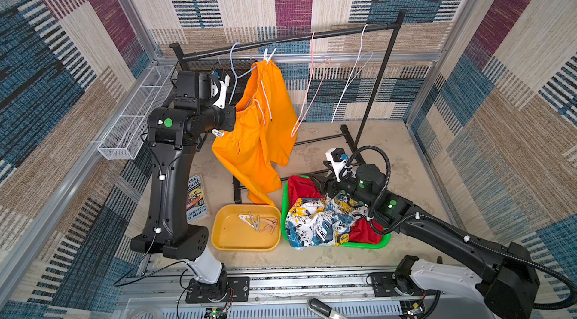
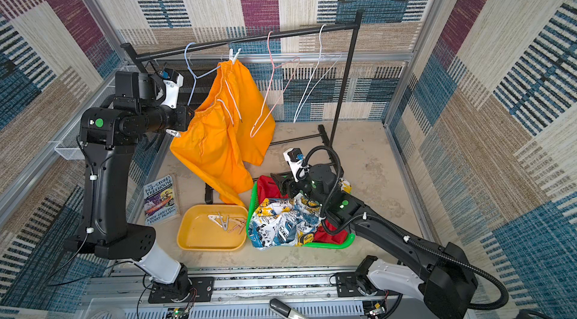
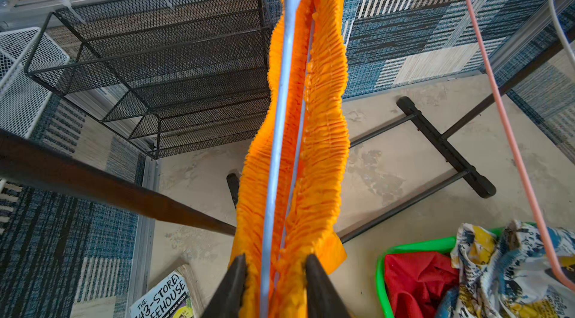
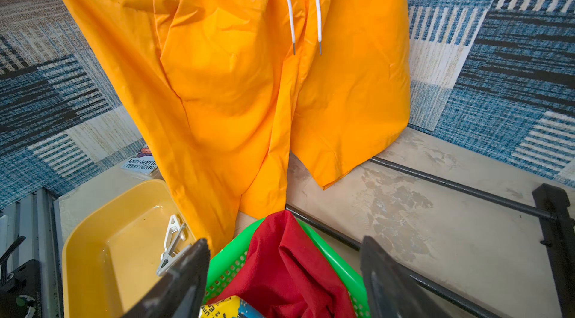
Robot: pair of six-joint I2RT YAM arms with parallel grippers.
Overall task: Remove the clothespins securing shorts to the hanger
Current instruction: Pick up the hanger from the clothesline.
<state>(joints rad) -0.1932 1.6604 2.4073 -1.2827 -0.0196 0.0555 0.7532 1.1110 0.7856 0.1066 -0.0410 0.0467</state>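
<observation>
Left wrist view crops the left gripper (image 3: 277,283) flanking the orange shorts (image 3: 325,145).

The left arm (image 1: 170,177) stands nearly upright from its base, and at the top its wrist (image 1: 215,117) turns sideways, held high. The left tool (image 3: 275,269) has its two dark fingers (image 3: 238,282) near each other, and they press from both sides on the waistband of the orange shorts (image 3: 323,145). The right arm (image 1: 437,223) lies low and is stretched forward. The right tool (image 4: 284,279) points slightly downward with its jaws wide apart, and nothing is between them.
</observation>
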